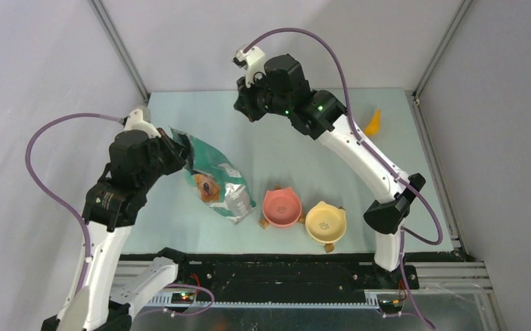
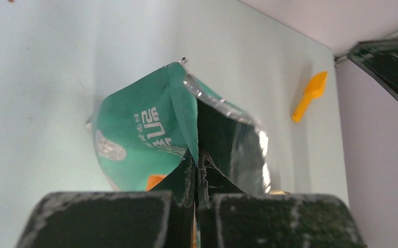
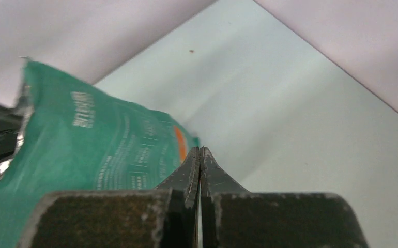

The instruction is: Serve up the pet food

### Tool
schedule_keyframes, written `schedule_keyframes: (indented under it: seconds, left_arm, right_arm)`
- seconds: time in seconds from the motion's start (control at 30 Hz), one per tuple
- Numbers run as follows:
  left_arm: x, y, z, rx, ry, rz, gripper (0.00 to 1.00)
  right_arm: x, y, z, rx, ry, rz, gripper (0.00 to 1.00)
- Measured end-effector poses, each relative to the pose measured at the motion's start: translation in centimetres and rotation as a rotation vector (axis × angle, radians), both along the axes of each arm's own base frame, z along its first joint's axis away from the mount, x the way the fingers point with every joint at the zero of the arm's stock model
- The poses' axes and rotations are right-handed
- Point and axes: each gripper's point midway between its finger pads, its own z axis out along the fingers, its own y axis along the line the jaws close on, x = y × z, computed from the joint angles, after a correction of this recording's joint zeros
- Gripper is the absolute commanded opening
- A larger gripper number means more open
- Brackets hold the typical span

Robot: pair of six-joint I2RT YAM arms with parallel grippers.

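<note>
The pet food itself is out of sight: no loose pellets show in any view, and the open mouth of the green and white bag shows only silver foil lining in the left wrist view. The bag, printed with a golden dog, leans on the pale tabletop, its bottom down near the bowls and its top raised toward the left.

The left pincer is clamped on the bag's top edge, with its fingers pressed together on the foil. The right pincer is closed with nothing between its fingers. It hangs beyond the bag, to the bag's upper right, well apart from it.

Just right of the bag's bottom stands a pink bowl, and beside that, farther from the bag, a yellow bowl; both look empty. An orange scoop lies far right of the bag, near the tabletop's back corner.
</note>
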Motion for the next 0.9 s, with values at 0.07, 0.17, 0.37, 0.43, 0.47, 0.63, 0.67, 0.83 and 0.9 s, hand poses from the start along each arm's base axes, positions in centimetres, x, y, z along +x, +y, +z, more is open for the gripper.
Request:
schedule_keyframes:
  seconds: [0.07, 0.17, 0.37, 0.43, 0.47, 0.63, 0.67, 0.83, 0.9]
  left_arm:
    - [-0.4, -0.4, 0.2, -0.014, -0.017, -0.032, 0.00]
    - [-1.1, -0.7, 0.4, -0.017, -0.033, -0.063, 0.00]
    - [-1.3, -1.0, 0.3, -0.019, -0.034, -0.088, 0.00]
    - [-1.4, -1.1, 0.4, -0.020, -0.036, -0.090, 0.00]
    - [-1.3, -1.1, 0.3, -0.021, -0.038, -0.090, 0.00]
    - [-1.6, -1.0, 0.4, -0.023, -0.051, -0.088, 0.00]
    - [-1.7, -0.9, 0.4, -0.023, -0.051, -0.087, 0.00]
    - [-1.8, -0.8, 0.3, -0.021, -0.050, -0.084, 0.00]
    - [-1.8, -0.8, 0.4, -0.021, -0.050, -0.084, 0.00]
  right_arm:
    - [1.1, -1.1, -0.3, -0.029, -0.011, -0.048, 0.16]
    - [1.0, -1.5, -1.0, -0.064, -0.008, -0.064, 0.60]
    - [-3.5, 1.5, -0.8, -0.066, -0.020, 0.028, 0.99]
    - [-5.4, 2.5, -0.5, -0.052, -0.024, 0.066, 0.99]
    - [-6.3, 3.0, -0.3, -0.043, -0.023, 0.084, 0.99]
    - [-7.5, 4.2, 1.1, 0.020, -0.029, 0.111, 0.99]
    - [-7.6, 4.3, 1.2, 0.027, -0.028, 0.113, 0.99]
    - [-7.5, 5.3, 1.1, 0.029, -0.038, 0.089, 0.98]
    - [-7.4, 6.2, 0.3, 0.014, -0.030, 0.075, 0.97]
